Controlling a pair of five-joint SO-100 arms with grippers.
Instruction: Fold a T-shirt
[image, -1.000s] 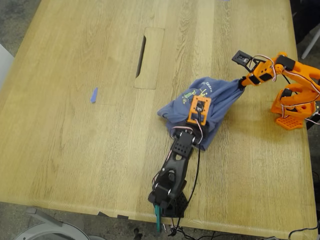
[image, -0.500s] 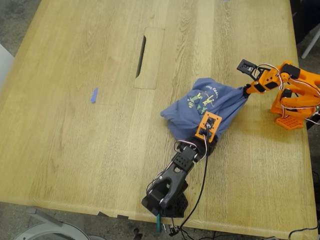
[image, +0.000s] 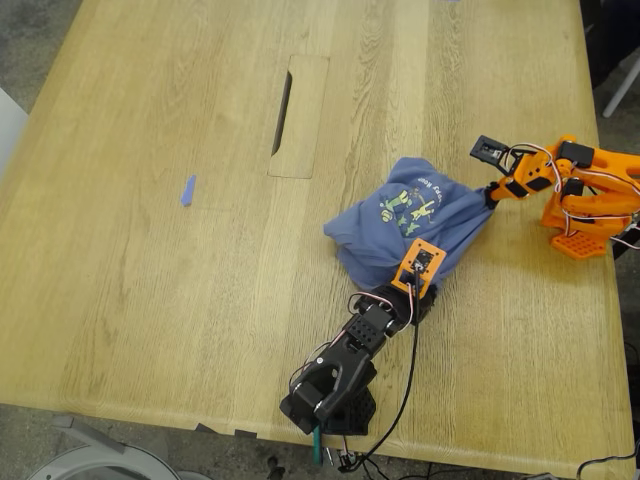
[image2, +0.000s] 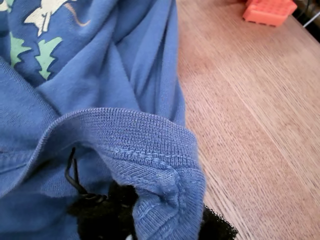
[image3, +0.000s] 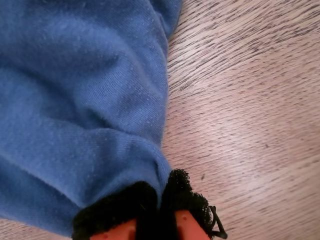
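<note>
Hidden parts: fingertips of my first gripper (image: 420, 300) are lying buried under the T-shirt's (image: 400, 225) ribbed hem, so only black padding is showing in the first wrist view; lettering on the chest is too small to read.
T-shirt place: bunched in a heap on the bench (image: 150, 280), toward the exterior view's right, print facing up, stretched between the two arms.
First gripper: pressed together on the T-shirt's ribbed hem at the heap's near edge.
Second gripper: my second gripper (image: 491, 194) is pinching a gathered corner of the T-shirt at the heap's far end, on the exterior view's right; its black pads (image3: 125, 205) are squeezing the cloth between them.
Surroundings: a small blue scrap (image: 187, 190) is lying well apart on the exterior view's left; a slot (image: 283, 98) is cut into the bench beyond the heap.
Arm pose: the black arm is reaching up from the bench's near edge; the orange arm is stretching in low from its base (image: 578, 235).
</note>
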